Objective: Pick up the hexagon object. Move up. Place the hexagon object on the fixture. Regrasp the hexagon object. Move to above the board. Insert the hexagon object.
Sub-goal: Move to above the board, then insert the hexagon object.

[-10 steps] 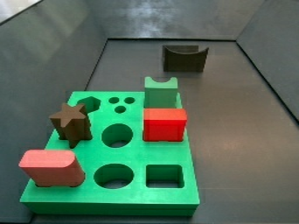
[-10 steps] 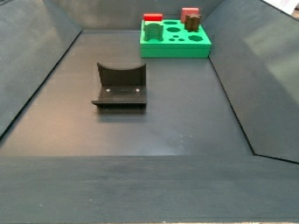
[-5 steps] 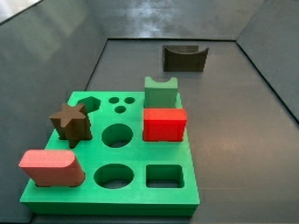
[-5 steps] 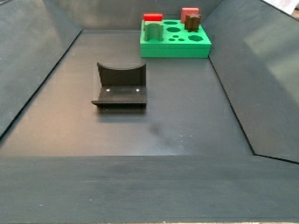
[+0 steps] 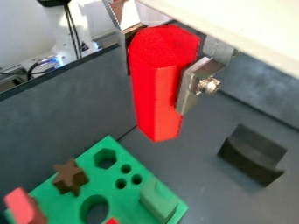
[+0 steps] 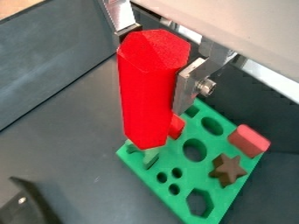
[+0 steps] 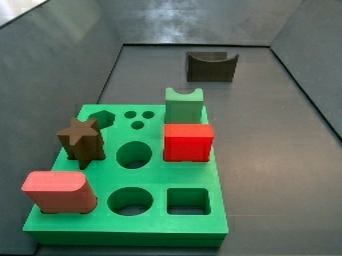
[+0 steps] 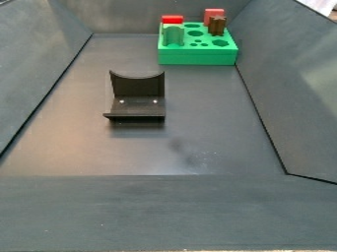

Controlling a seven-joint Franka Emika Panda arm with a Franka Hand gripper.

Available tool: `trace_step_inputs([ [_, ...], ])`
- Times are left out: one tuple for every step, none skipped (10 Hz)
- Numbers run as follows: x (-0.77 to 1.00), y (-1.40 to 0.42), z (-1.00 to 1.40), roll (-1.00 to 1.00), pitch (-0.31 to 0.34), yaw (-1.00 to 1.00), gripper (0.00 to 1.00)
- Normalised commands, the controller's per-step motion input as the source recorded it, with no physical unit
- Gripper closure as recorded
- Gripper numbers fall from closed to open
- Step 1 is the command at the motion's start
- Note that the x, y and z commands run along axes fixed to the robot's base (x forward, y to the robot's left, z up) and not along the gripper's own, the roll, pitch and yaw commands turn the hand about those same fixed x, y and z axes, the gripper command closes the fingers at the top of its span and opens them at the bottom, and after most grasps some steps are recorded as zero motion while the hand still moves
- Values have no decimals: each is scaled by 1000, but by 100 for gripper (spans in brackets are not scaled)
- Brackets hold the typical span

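In both wrist views my gripper (image 5: 158, 70) (image 6: 153, 66) is shut on the hexagon object (image 5: 156, 87) (image 6: 149, 92), a bright red six-sided prism that hangs upright between the silver fingers. Below it lies the green board (image 5: 114, 143) (image 6: 131, 155), with its hexagonal hole empty. The dark fixture (image 5: 251, 153) (image 6: 24, 206) stands on the floor away from the board. Both side views show the board (image 7: 160, 178) (image 8: 198, 54) and the fixture (image 7: 210, 66) (image 8: 136, 95), but neither the gripper nor the hexagon object.
On the board stand a red cube (image 7: 189, 142), a brown star (image 7: 80, 140), a salmon-pink block (image 7: 56, 190) and a green notched block (image 7: 185, 103). Grey walls slope up around the dark floor (image 8: 184, 148).
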Motion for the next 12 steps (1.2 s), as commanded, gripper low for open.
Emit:
trace_step_inputs([
  [-82,1,7,-212,-79,-17,100],
  [0,0,-23,0,-26,0,100],
  [-209,0,-143,0,-40,-346,100],
  [-180,0,-186,-16,-61,-769,100],
  [-120,0,-411,-17,-114,-943,100],
  [-143,0,-374,-4,-91,-949,100],
  [-160,0,-380,-9,-64,-960,100],
  [-54,129,-397,-41,-23,-789,100],
  [-11,237,-520,-80,0,-689,100],
  [-63,80,-320,-66,14,-423,100],
  [0,0,-126,0,0,0,100],
  [-66,0,-491,-151,-50,-134,100],
])
